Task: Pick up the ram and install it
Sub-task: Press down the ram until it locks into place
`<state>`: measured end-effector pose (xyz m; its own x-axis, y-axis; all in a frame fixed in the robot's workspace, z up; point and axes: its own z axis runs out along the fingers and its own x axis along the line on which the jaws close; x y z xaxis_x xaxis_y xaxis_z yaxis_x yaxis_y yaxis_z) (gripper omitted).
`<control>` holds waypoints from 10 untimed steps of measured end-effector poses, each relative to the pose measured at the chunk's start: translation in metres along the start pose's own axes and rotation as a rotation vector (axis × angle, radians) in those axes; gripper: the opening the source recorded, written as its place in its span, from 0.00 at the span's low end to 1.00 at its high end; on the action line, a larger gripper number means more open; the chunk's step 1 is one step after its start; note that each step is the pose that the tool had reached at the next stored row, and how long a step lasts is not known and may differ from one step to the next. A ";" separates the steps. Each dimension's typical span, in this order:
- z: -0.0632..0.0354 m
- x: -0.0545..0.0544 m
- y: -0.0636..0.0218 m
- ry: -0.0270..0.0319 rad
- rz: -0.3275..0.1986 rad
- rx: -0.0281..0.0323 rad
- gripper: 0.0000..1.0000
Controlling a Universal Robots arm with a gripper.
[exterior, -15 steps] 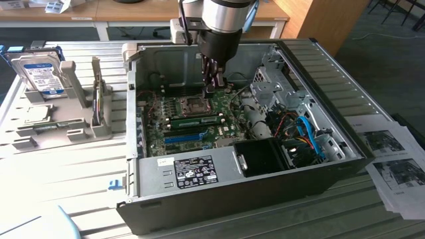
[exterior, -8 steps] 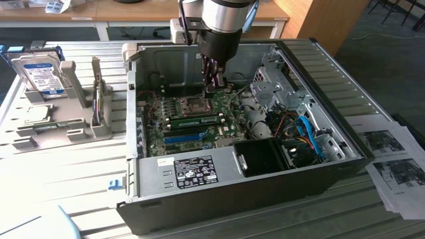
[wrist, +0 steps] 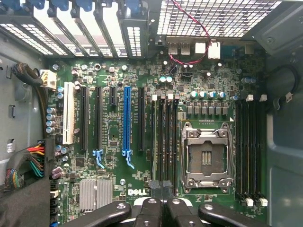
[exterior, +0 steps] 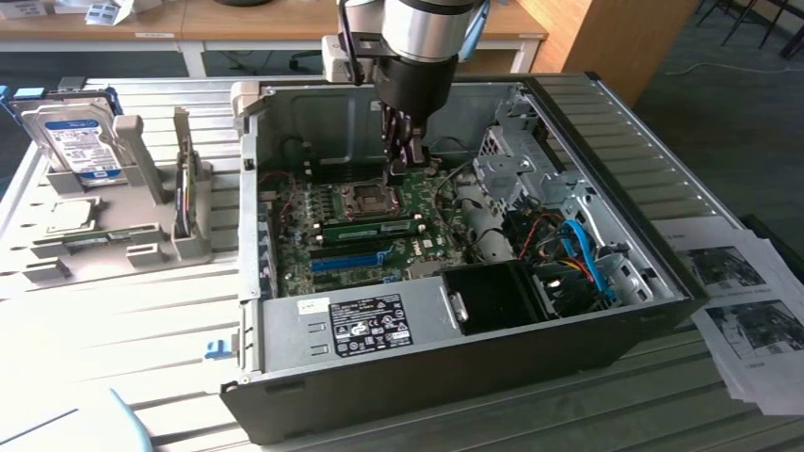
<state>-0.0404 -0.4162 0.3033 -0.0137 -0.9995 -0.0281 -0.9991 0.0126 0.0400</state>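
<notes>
**One ram stick in the slot bank, tool closed above it**

Item: the ram point(exterior: 371, 227), a slim green stick. We place it inside the open computer case point(exterior: 653, 282), on the board between the CPU socket point(exterior: 367, 198) and the blue slot strip point(exterior: 345, 261). It appears to stand on its long edge in the memory slots point(wrist: 165, 142). We cannot tell whether it is pressed fully home.

Orientation: its long axis runs across the exterior view from left to right, parallel to the blue slot strip. One broad face is turned toward that camera.

Tool: the tool point(exterior: 399, 172) hangs upright inside the case with its jaws closed tight. We make out nothing held between them. In the wrist view its fingertips point(wrist: 150, 205) sit over one end of the slot bank. We cannot tell whether they touch the stick.

Risks, as we judge them:
- Pressing near one end only could seat that end and leave the other raised, so the stick sits tilted.
- A push slightly off the slot line could skid the closed tips onto the bare socket just beside it.
- Force on a stick whose notch is not lined up could flex the board.

Also on the worktop point(exterior: 126, 330): a grey fixture holding a hard drive point(exterior: 75, 141), close beside the case.
</notes>
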 end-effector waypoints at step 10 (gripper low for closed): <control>-0.0004 0.000 -0.0104 0.0000 0.000 0.0000 0.09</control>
<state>-0.0300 -0.4163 0.3034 -0.0138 -0.9995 -0.0280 -0.9991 0.0126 0.0400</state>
